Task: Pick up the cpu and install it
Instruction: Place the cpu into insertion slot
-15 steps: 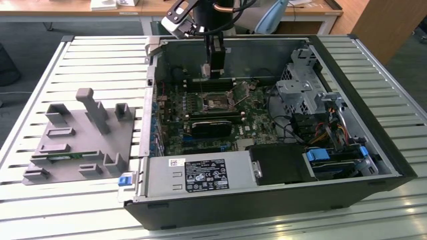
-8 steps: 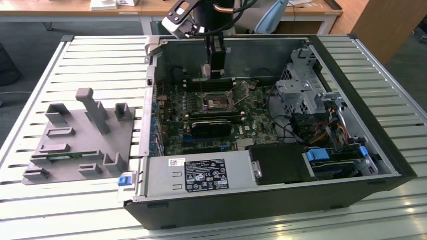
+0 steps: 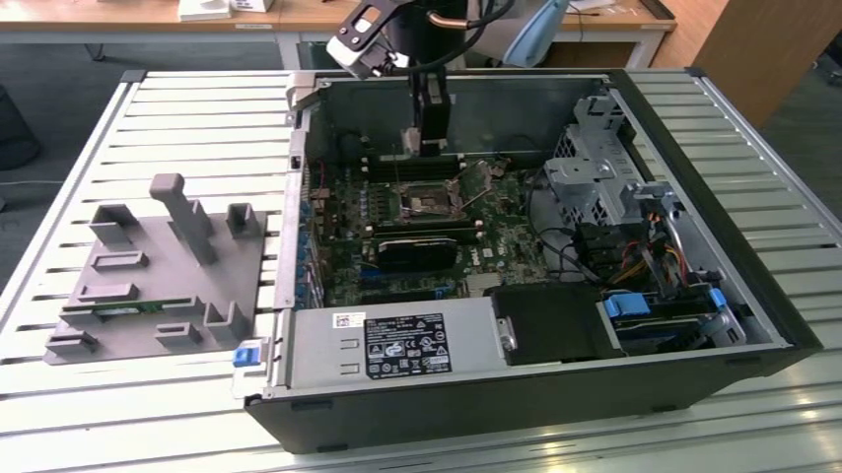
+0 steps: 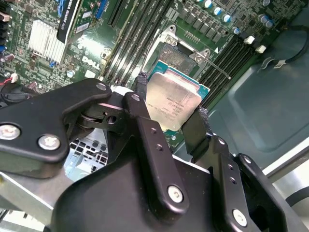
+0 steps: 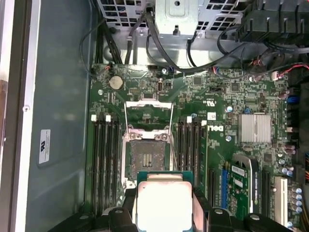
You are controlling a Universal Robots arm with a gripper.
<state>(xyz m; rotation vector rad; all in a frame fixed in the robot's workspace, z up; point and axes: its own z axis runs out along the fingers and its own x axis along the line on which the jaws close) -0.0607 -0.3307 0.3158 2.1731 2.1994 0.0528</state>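
The cpu (image 5: 164, 205) sits clamped between the tool's (image 4: 170, 110) two black fingers, which are closed snugly on its edges, and it hangs over the motherboard (image 5: 217, 140). The open socket (image 5: 145, 162) lies near it, inside the case (image 3: 736, 325) on the bench (image 3: 197, 128).

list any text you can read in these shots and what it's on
cpu in the gripper: engraving too faint to read.
sticker on the power supply: blurred.
label on the case wall: blurred.
circuit board: a white maker's logo; other print too small.
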